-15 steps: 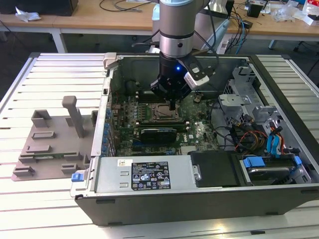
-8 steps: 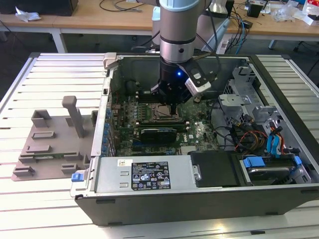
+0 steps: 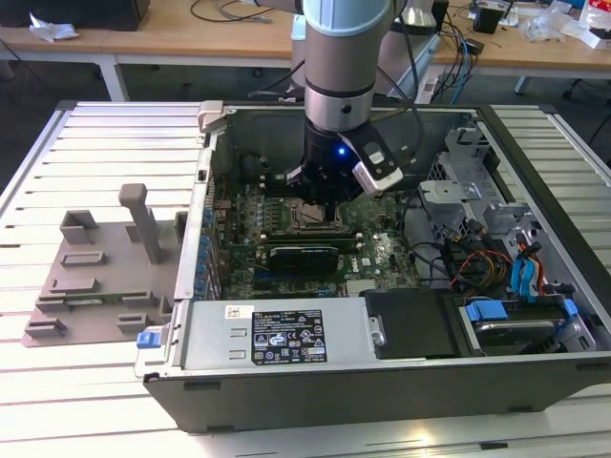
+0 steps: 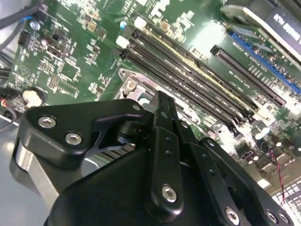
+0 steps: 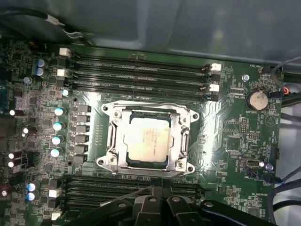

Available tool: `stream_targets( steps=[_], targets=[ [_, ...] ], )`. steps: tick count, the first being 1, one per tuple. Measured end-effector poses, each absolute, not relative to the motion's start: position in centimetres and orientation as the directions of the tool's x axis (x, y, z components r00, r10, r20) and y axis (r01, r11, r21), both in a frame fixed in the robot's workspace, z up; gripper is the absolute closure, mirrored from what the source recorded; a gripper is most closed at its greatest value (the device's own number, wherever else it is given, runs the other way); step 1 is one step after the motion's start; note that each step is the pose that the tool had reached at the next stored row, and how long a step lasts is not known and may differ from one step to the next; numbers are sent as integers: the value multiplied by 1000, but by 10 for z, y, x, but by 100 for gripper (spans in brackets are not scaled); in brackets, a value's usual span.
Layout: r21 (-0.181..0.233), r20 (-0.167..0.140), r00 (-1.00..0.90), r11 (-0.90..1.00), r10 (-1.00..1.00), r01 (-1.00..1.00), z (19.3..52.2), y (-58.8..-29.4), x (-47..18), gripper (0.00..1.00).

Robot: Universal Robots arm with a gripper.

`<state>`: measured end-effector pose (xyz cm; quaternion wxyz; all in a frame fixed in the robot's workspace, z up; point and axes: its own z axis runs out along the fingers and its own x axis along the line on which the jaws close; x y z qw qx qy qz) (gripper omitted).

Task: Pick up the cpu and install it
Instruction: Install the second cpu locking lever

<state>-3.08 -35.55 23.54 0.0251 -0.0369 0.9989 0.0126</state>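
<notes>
At the exterior view's left, on the slatted table: a grey plastic fixture plate (image 3: 95, 277) with upright pegs, well apart from the work. Further right, inside the open dark-grey computer case (image 3: 286, 382): the black two-fingered claw (image 3: 320, 198), hung low over the green motherboard (image 3: 382, 258). Seen in the first wrist view: the small flat square cpu with its silver-grey metal lid (image 5: 148, 140), already lying flat inside the silver metal socket frame (image 5: 110, 141), edges square to that frame, no long axis to speak of, set between the two banks of long black memory slots (image 5: 136, 70). Claw (image 5: 162, 190) just beside the frame's edge, over one slot bank, apart from the chip and not touching it. Tips apparently drawn together, with nothing held. Rightmost in the exterior view: blue-tabbed drive bays (image 3: 516, 315) and loose cabling, clear of the socket.
</notes>
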Motion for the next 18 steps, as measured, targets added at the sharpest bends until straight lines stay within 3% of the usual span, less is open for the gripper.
stream_targets(
  steps=[6,9,18],
  targets=[
    [61,-54,-996,995,-71,-74,235,-372,-38,89],
    [99,-57,-996,992,-69,-74,235,-374,-43,89],
    [105,-57,-996,992,-69,-74,222,-374,-59,89]
  ],
)
